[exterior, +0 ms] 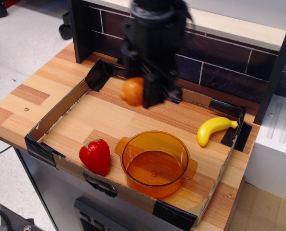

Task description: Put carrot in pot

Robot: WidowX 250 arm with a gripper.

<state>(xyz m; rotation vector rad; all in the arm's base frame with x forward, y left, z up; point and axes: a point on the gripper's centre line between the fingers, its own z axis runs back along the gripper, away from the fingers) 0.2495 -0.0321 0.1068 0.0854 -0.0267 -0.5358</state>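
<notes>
My gripper (pixel 142 92) is shut on the orange carrot (pixel 132 91) and holds it in the air above the tray, blurred by motion. The carrot's rounded end sticks out to the left of the black fingers (pixel 152 94). The translucent orange pot (pixel 155 162) stands empty on the tray floor, below and slightly to the right of the carrot. The carrot hangs well clear of the pot's rim.
A cardboard-walled wooden tray (pixel 46 125) holds the toys. A red strawberry (pixel 95 156) lies left of the pot. A yellow banana (pixel 213 129) lies at the right. A dark tiled wall (pixel 220 67) stands behind. The green ball seen earlier is hidden behind the arm.
</notes>
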